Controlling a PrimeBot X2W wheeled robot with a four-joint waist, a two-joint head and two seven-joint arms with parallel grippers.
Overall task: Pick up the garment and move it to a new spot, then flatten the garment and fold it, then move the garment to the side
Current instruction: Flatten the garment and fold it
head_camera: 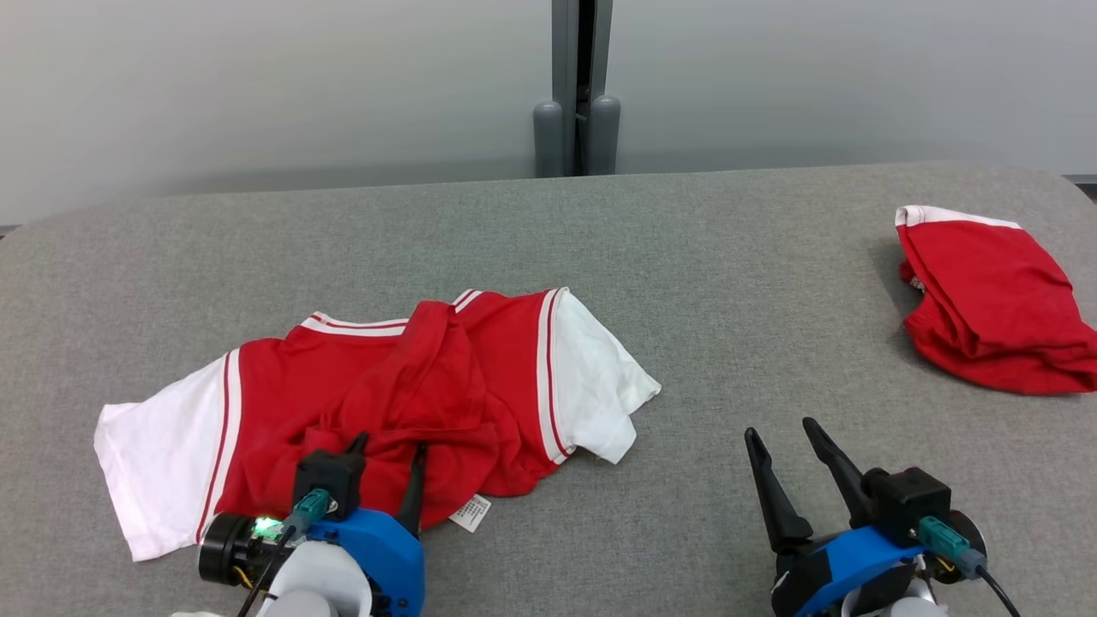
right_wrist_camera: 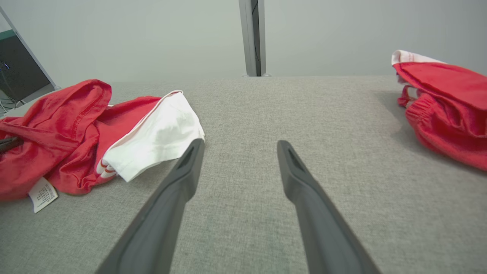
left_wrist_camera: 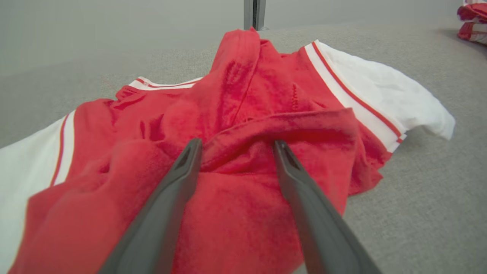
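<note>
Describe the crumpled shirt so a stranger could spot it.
On the grey table, look at the near left, by the left gripper. The shirt lies there crumpled, red with white sleeves. The other red garment, far right, is a folded bundle.

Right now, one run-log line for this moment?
garment: crumpled on table | left gripper: open over garment | right gripper: open over table

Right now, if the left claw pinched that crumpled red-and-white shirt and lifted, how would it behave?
Probably floppy: the shirt lies in soft ridges and folds, so it should drape from a pinch. Likely light: its thin white sleeve curls off the table. Pushed, it would probably bunch rather than slide on that textured surface.
</note>
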